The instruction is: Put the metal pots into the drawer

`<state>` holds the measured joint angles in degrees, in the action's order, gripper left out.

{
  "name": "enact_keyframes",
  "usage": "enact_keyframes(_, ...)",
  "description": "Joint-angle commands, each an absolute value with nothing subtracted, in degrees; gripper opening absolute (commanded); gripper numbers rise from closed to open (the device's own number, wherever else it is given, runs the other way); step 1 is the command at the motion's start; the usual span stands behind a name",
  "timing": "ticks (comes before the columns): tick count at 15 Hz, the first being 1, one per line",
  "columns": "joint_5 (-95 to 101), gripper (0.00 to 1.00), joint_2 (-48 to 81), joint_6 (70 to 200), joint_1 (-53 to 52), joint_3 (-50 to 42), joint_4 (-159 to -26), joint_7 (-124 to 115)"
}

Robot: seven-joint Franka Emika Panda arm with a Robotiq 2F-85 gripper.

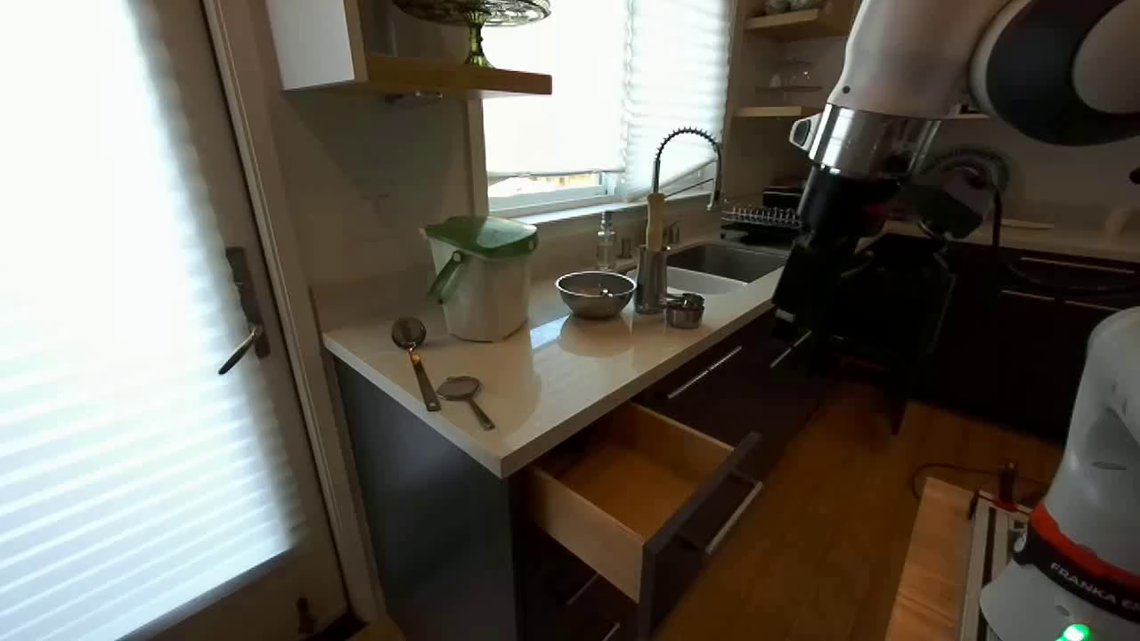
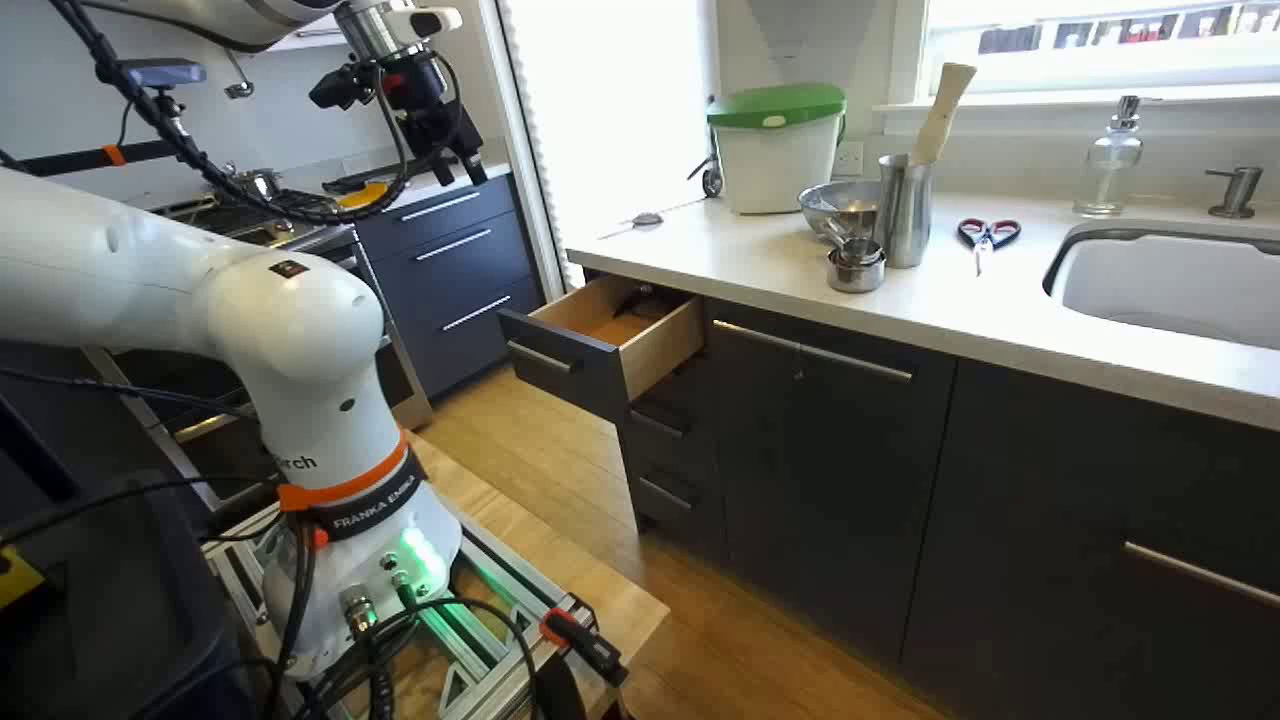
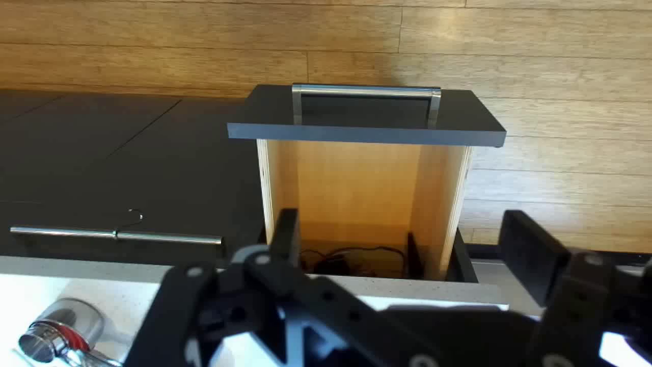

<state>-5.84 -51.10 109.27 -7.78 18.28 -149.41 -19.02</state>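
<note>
A wide, bowl-like metal pot (image 1: pixel 595 296) rests on the counter, and a small cup-sized metal pot (image 2: pixel 856 272) sits closer to the counter's front edge. Both pots appear in both exterior views; the bowl is partly hidden behind a steel cylinder in an exterior view. Below the counter's end the drawer (image 3: pixel 356 183) is pulled out, its pale wood interior visible, with dark cables at the back. My gripper (image 3: pixel 401 227) hangs high above, its fingers (image 2: pixel 472 168) wide apart with nothing between them. Low at the left in the wrist view, a shiny vessel (image 3: pixel 74 316) shows partly.
A pale bin with a green lid (image 1: pixel 485 233) stands behind two strainers (image 1: pixel 410 334) on the counter. A steel utensil cylinder (image 2: pixel 905 215) rises beside the pots. Scissors (image 2: pixel 988 236) lie near the sink (image 2: pixel 1150 290). The counter edge (image 3: pixel 407 289) overhangs the drawer's rear.
</note>
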Motion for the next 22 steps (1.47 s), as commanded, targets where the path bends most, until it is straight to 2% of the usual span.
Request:
enact_keyframes(1,-5.63,1.0,-51.0,109.15,-8.0,18.08,-149.29,-19.16)
enact_keyframes(14,-4.23,1.0,-50.6,110.92,-7.22,17.83,-149.37,-18.19)
enact_keyframes(22,3.04,1.0,-38.47,107.45,-2.74,5.23,-140.43,-0.73)
